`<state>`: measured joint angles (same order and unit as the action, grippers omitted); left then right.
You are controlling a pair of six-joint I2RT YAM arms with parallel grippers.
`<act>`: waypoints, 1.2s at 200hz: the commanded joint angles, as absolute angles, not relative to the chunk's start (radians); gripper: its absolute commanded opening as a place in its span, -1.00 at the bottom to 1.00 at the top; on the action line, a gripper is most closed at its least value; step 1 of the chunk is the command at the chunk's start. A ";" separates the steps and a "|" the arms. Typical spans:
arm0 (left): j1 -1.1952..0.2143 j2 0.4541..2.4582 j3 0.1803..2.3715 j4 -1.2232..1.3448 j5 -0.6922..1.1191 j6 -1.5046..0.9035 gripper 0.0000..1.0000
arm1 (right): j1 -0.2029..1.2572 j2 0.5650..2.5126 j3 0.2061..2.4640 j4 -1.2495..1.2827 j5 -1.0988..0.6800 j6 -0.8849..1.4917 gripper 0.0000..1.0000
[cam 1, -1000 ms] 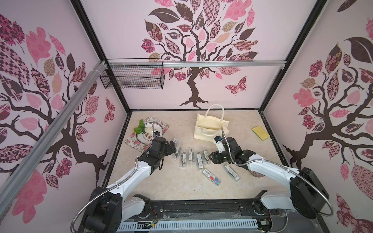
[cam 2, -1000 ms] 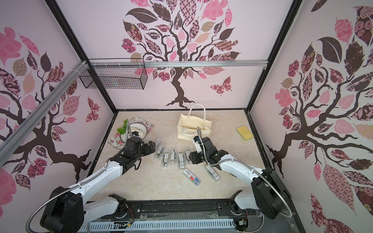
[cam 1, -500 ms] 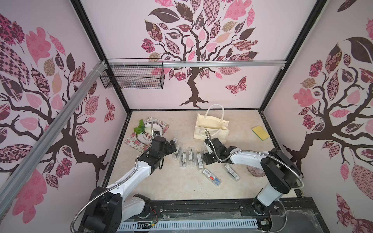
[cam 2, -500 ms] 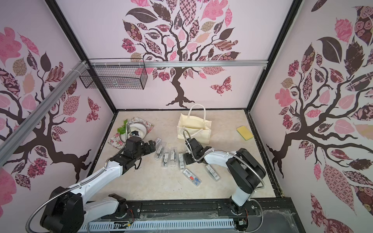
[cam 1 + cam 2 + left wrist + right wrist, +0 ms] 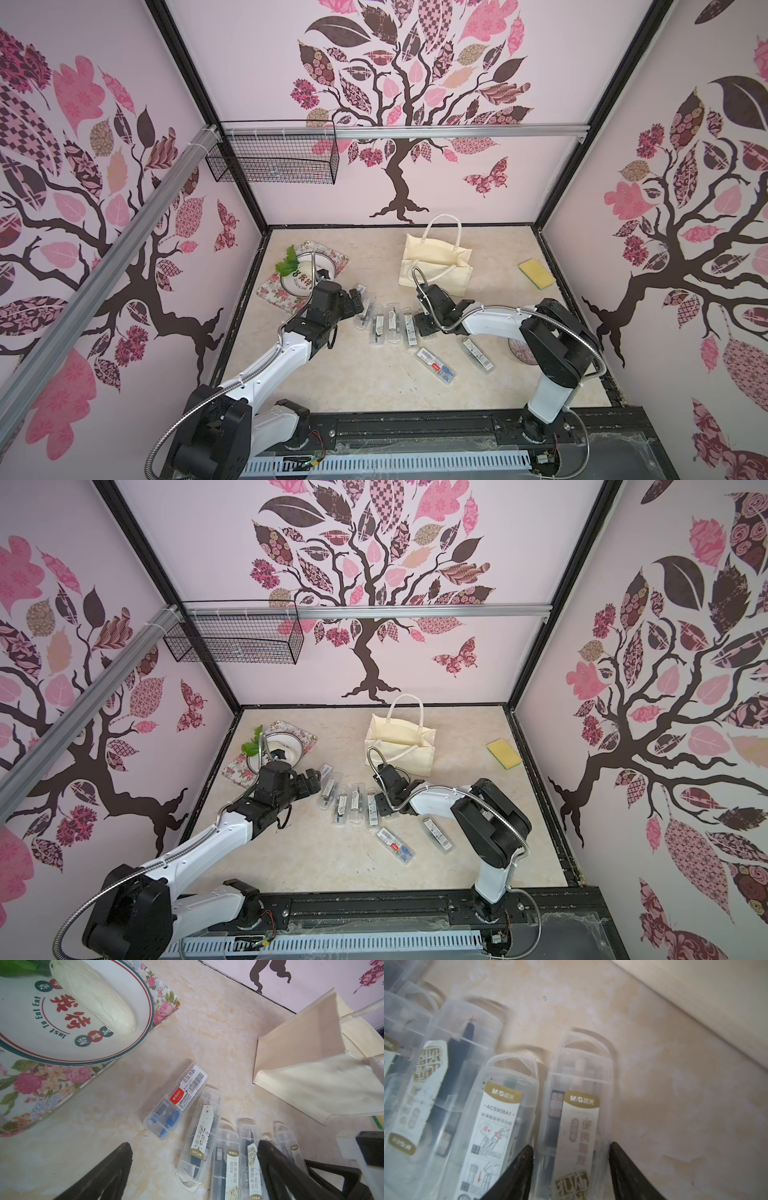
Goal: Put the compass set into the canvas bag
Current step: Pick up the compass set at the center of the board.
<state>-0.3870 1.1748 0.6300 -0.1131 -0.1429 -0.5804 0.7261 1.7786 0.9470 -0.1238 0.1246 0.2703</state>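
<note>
Lower centre in the right wrist view, the right gripper [image 5: 571, 1147], half closed, clamps the compass set [image 5: 577, 1088] lying on the table [image 5: 374, 374]. One finger is wedged against a neighbouring case [image 5: 500, 1105]. The left gripper [image 5: 195, 1145] gapes empty. In a top view the canvas bag [image 5: 436, 266] stands just above.

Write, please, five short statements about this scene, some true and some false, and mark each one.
1. The cream-white canvas bag stands upright on the table, mouth open. True.
2. The yellow sponge lies inside that bag. False: it lies on the table, apart from the bag.
3. The left gripper is shut on a case. False: its jaws stand wide open and hold nothing.
4. The right gripper has one clear plastic compass case between its fingers. True.
5. The round white printed plate is empty. False: a long white vegetable lies on it.
</note>
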 commanded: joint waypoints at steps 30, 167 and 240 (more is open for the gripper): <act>-0.388 1.154 0.601 -0.089 -0.140 -0.592 0.95 | 0.743 1.832 0.944 -0.219 0.213 0.245 0.15; -0.390 1.131 0.599 -0.095 -0.151 -0.586 0.95 | 0.744 1.422 0.816 -0.081 -0.014 -0.002 -0.09; -0.389 1.124 0.609 -0.103 -0.149 -0.584 0.95 | 0.743 1.233 0.979 -0.087 -0.044 -0.112 -0.07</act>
